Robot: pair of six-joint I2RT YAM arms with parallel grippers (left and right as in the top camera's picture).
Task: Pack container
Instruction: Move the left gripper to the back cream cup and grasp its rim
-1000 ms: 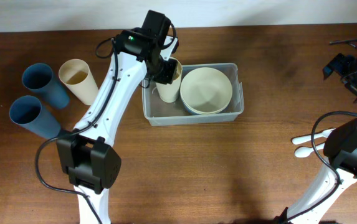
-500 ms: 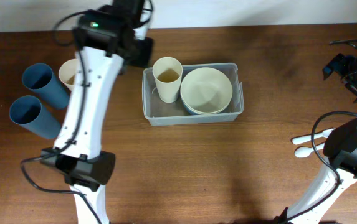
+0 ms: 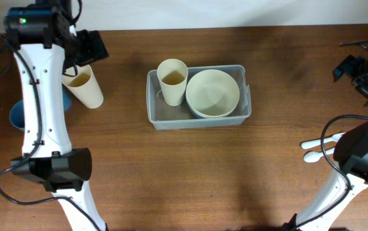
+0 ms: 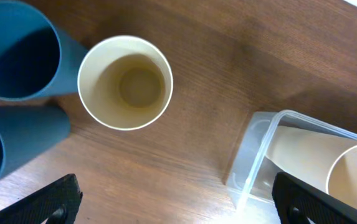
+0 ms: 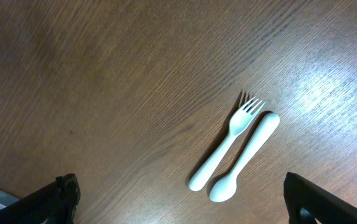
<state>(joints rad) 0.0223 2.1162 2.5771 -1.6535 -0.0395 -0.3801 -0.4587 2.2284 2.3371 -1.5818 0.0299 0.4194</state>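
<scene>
- The container (image 3: 171, 123), a clear plastic bin, sits on the wooden worktop (image 3: 190, 173) just above the middle of the overhead view. In the left wrist view its corner shows at the lower right.
- Inside it, a cream cup (image 3: 173, 80) stands at the left end with its mouth up. A cream bowl (image 3: 212, 93) fills the right part, just beside the cup.
- The left tool (image 4: 178, 205) hangs over the upper left of the worktop. Its fingers are spread wide to the lower corners of its own camera's view, with nothing between them.
- Below it a second cream cup (image 4: 125, 82) stands mouth up on the wood, well apart from the container.
- Two blue cups (image 4: 16, 50) stand just left of that cup, one touching it or nearly so.
- The right tool (image 5: 181, 202) is likewise spread wide and holds nothing, above bare wood at the right side.
- A white fork (image 5: 225, 146) and a white spoon (image 5: 243, 158) lie side by side there, handles almost touching, well apart from the container.
</scene>
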